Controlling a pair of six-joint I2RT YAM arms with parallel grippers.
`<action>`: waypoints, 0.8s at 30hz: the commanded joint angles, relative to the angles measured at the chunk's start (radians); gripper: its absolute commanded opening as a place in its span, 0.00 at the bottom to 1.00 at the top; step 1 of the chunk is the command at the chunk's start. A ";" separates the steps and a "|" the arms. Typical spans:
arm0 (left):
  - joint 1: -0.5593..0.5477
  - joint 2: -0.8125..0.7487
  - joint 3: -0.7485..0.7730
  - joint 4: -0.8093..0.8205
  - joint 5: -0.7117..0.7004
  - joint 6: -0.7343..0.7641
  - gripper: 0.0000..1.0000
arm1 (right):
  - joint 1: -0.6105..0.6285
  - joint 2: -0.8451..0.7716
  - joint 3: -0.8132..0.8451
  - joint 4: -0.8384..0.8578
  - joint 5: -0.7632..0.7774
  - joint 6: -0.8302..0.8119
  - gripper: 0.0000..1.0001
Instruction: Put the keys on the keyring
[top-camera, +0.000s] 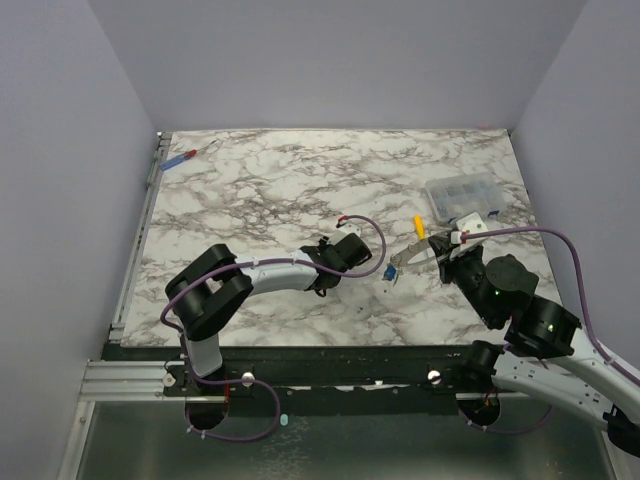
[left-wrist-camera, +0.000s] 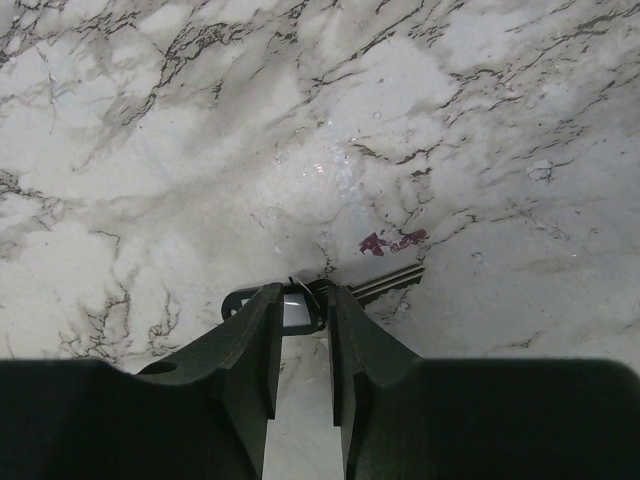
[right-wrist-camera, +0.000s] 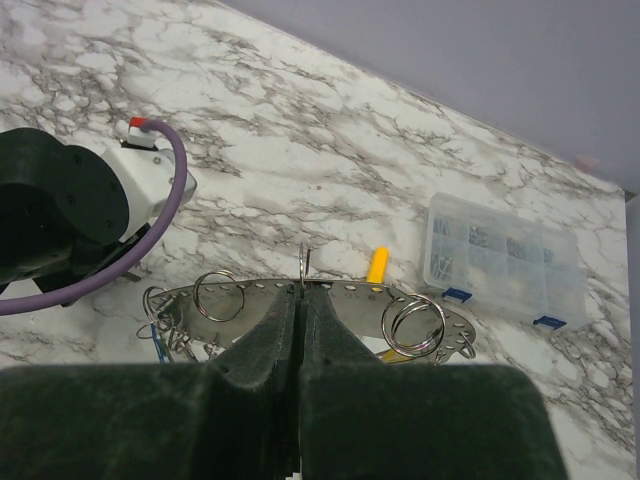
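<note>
Right gripper: jaws fully closed, pinching the near rim of the keyring and holding it roughly level above the table, right of centre. At least two small split rings stand up on the ring, one either side of the jaws. A clump of hardware hangs at the ring's left end, too cluttered to sort out. Left gripper: jaws only a narrow gap apart, with the head of a key filling the gap and both tips touching it. The silver blade sticks out to the right, low over the marble. In the top view this gripper's tip sits well to the left of the keyring's left end, and a blue bit shows there. Can't tell if the key is on the ring. A yellow handle lies just behind the ring, and a clear box sits further back right. A screwdriver lies at the far-left corner, well apart.
</note>
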 joint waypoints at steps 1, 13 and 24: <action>-0.002 0.002 -0.020 0.021 -0.032 -0.007 0.28 | -0.001 -0.004 0.032 0.005 -0.017 0.006 0.01; -0.002 0.002 -0.068 0.097 -0.034 -0.002 0.00 | -0.001 0.002 0.033 0.003 -0.021 0.009 0.01; -0.002 -0.229 -0.101 0.101 0.182 0.086 0.00 | -0.001 0.025 0.056 0.016 -0.018 -0.017 0.01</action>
